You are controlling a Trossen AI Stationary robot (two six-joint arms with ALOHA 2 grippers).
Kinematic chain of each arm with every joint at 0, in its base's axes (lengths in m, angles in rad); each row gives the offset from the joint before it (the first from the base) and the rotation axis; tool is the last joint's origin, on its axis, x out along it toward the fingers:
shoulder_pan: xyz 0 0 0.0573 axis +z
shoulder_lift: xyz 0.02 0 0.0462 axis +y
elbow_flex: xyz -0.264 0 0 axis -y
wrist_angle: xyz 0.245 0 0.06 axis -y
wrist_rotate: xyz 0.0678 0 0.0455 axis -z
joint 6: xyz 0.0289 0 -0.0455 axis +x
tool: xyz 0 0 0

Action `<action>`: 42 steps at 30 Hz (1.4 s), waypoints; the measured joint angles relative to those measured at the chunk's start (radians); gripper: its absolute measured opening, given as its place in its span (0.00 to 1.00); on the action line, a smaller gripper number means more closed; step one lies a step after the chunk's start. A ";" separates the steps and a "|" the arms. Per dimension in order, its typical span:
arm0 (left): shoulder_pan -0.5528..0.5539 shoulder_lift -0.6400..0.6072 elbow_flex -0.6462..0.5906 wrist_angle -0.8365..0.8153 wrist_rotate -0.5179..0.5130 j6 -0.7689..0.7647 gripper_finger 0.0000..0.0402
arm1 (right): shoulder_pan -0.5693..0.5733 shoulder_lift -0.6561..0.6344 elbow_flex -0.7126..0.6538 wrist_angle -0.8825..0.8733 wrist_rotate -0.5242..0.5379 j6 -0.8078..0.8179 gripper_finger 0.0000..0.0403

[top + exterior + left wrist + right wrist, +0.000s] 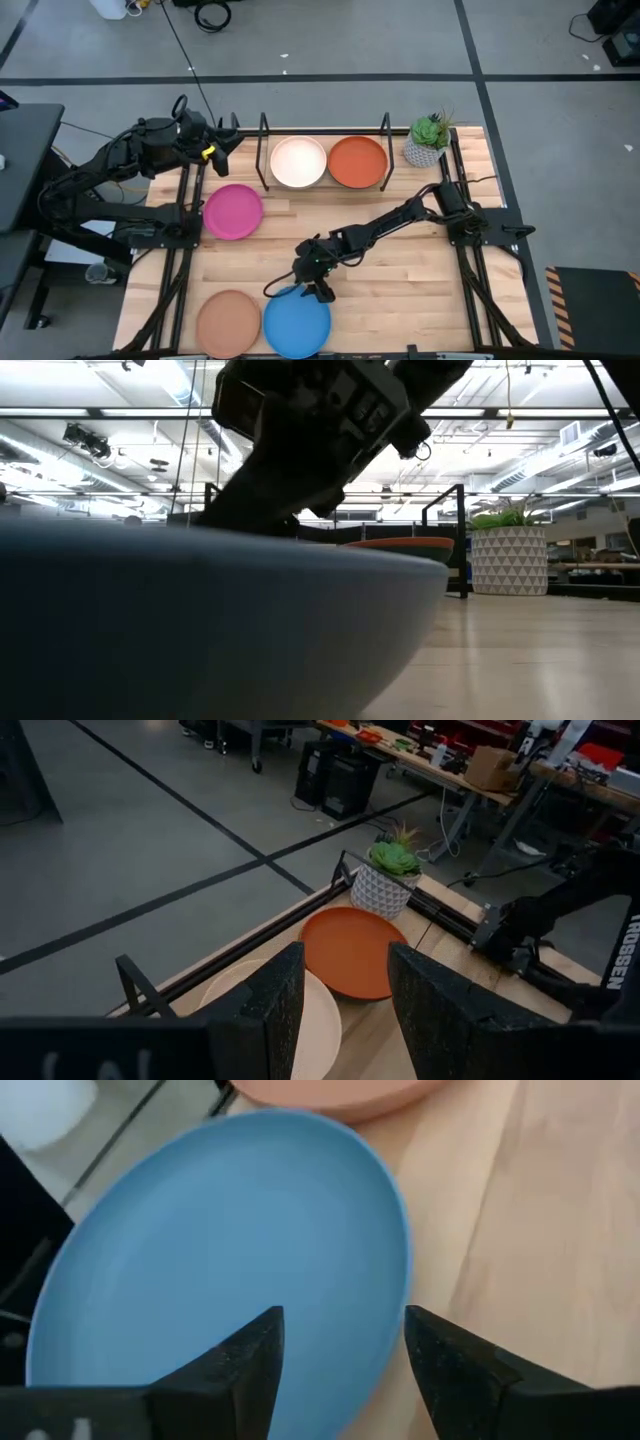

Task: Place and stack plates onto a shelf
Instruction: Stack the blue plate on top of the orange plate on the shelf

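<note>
Over near table edge, my right gripper (340, 1355) hangs above blue plate (297, 322), fingers spread, holding nothing. Blue plate flat on table beside tan plate (228, 320). Step: reaching for blue plate. Next, I judge: lower, straddle rim, pinch, carry to shelf (262, 135), where cream plate (298, 162) and orange plate (357, 161) sit. Left gripper (345, 995) waits beside shelf, parted, empty.

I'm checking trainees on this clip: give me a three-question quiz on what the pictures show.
1. True or false: the shelf holds the cream plate and the orange plate.
2. Which plate is the right gripper over? A magenta B blue C tan
3. Fill in: the potted plant stands beside the shelf's ___ end.

Key: 1 true. 2 B, the blue plate; gripper open. 3 right, in the high view.
</note>
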 joint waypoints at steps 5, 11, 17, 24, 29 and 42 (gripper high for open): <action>0.000 0.000 0.000 -0.004 0.000 0.000 0.38 | 0.003 -0.001 -0.024 0.032 0.038 0.017 0.50; 0.000 0.000 0.000 -0.003 0.000 -0.004 0.38 | 0.003 -0.001 -0.023 0.024 0.045 -0.010 0.46; 0.000 0.000 0.000 -0.001 0.000 -0.004 0.38 | 0.003 -0.001 -0.023 -0.027 0.106 -0.039 0.41; 0.000 0.000 0.000 0.001 0.000 -0.007 0.38 | 0.001 -0.001 -0.020 -0.123 0.241 -0.060 0.39; 0.000 0.000 0.000 0.002 0.000 -0.011 0.38 | -0.016 -0.012 0.002 -0.199 0.329 -0.061 0.39; 0.000 -0.001 -0.001 0.026 0.000 -0.011 0.38 | -0.100 -0.029 0.044 -0.347 0.353 -0.053 0.38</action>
